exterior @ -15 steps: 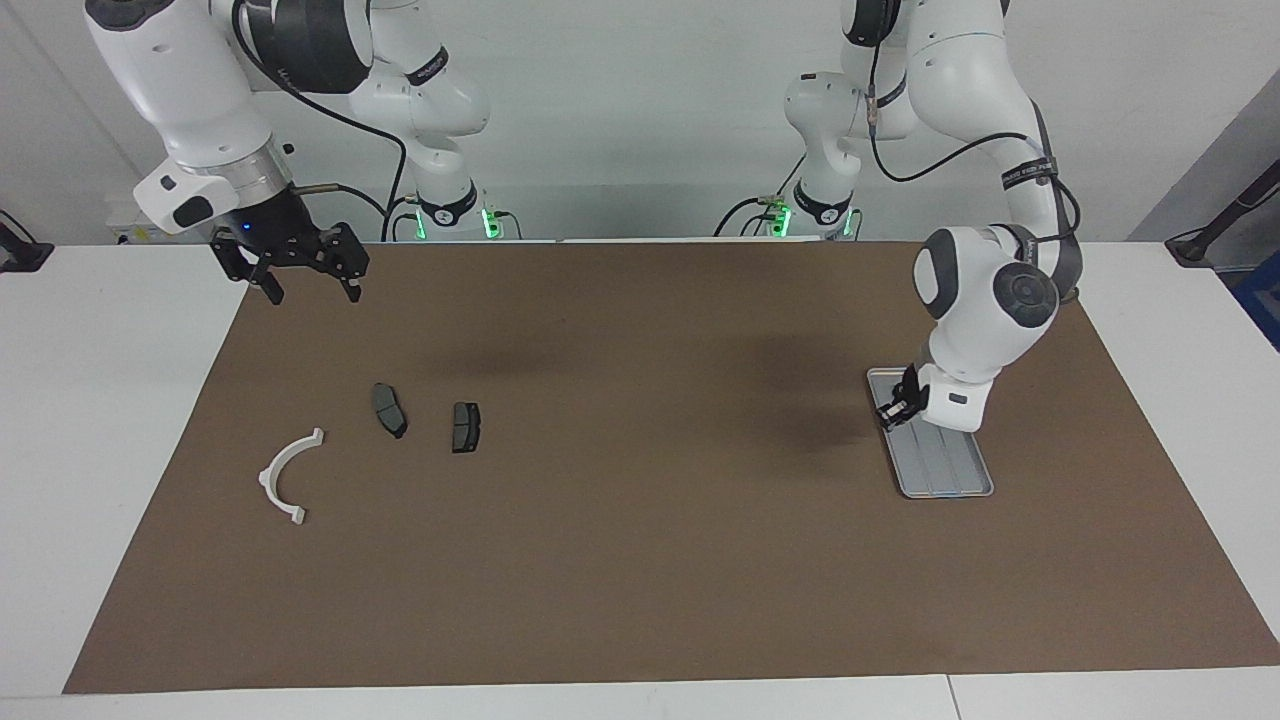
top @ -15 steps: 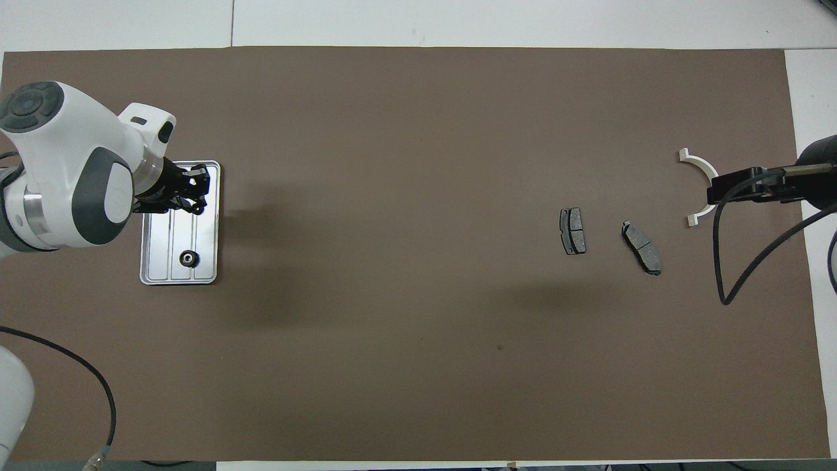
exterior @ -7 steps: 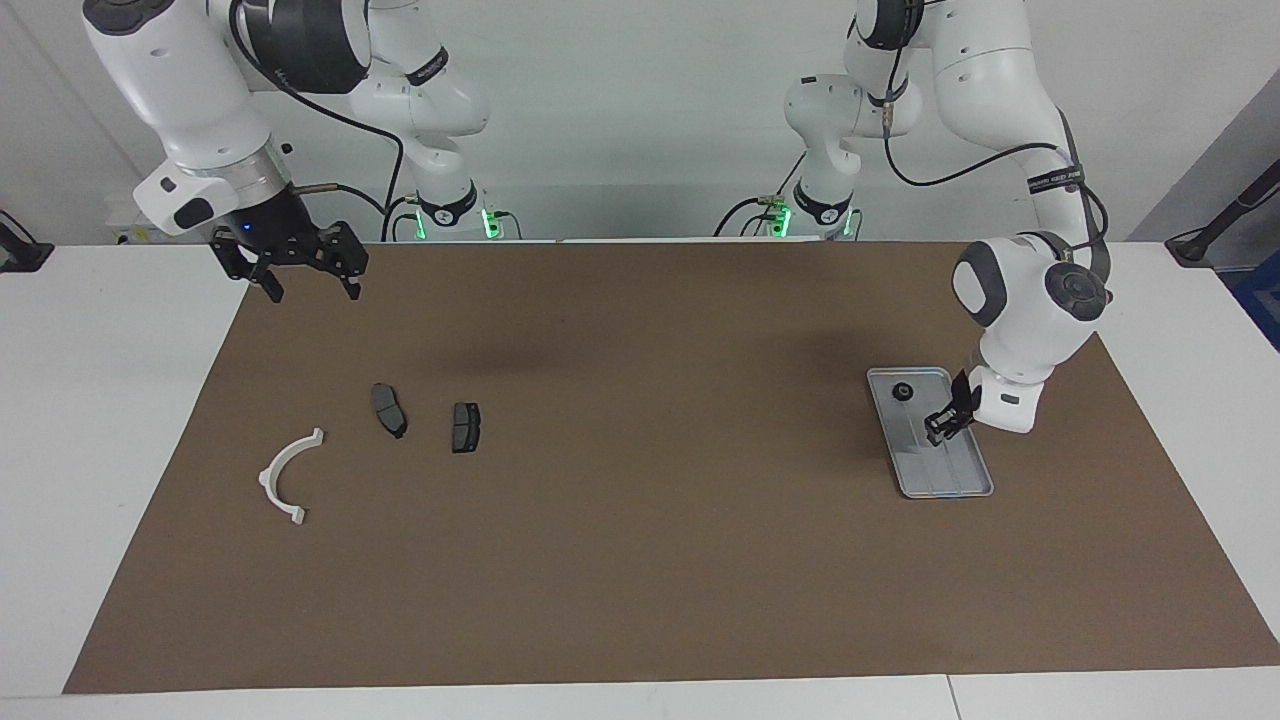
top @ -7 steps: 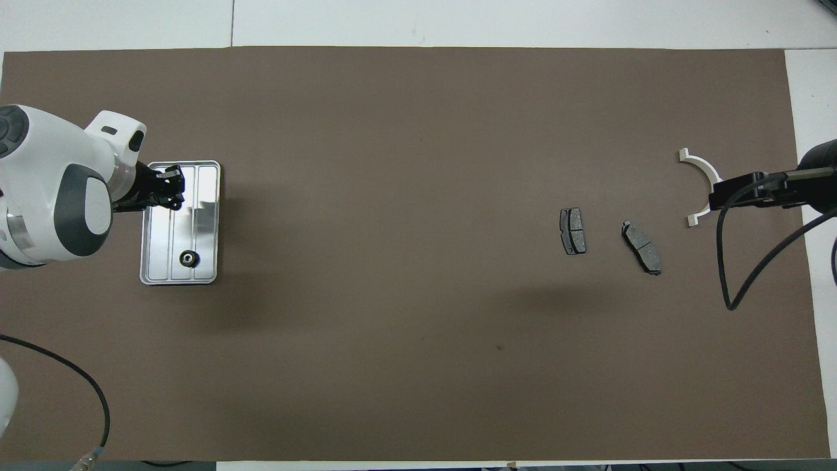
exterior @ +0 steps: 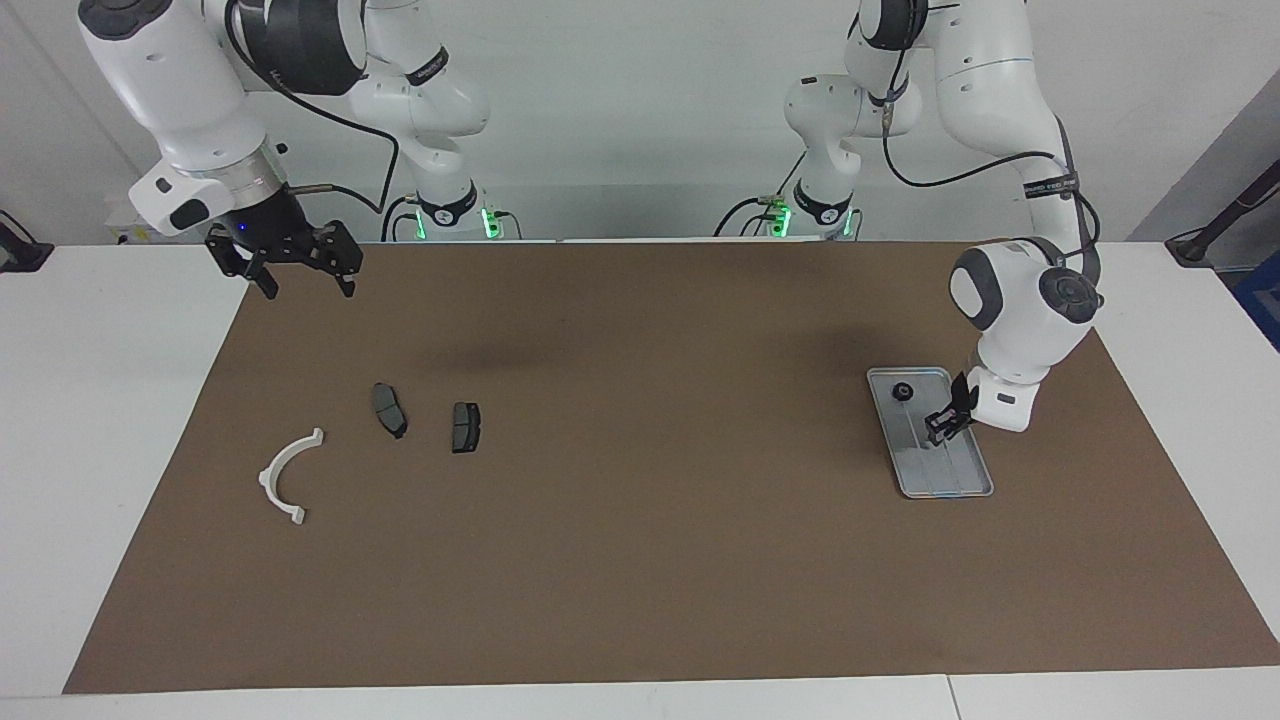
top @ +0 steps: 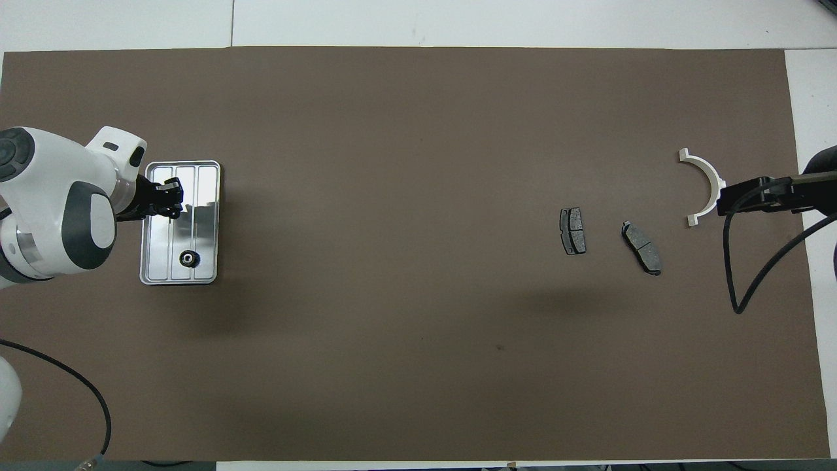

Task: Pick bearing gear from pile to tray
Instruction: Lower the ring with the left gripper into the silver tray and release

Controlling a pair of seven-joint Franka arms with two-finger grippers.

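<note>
The small black round bearing gear [exterior: 903, 391] [top: 189, 258] lies flat in the flat rectangular silver-grey metal tray [exterior: 958, 482] [top: 206, 190] with lengthwise ribs, at the tray's end nearer to the robots. The tray sits on the brown mat [exterior: 640, 560] toward the left arm's end of the table. The left gripper [exterior: 938, 428] [top: 171, 196] hangs low over the middle of the tray, partly closed with a small gap between its fingertips; the gear rests apart from it.

Toward the right arm's end of the table lie the remaining parts: a white semicircular plastic arc [exterior: 281, 477] [top: 705, 183] and two dark grey brake pads, one pad [exterior: 389, 409] [top: 641, 247] closer to the arc and the other pad [exterior: 465, 426] [top: 572, 231] beside it toward the table's middle. The pads lie a little nearer to the robots than the arc.

The right gripper [exterior: 303, 282] [top: 735, 199] waits raised over the right arm's end of the mat, with its jaws spread wide and empty
</note>
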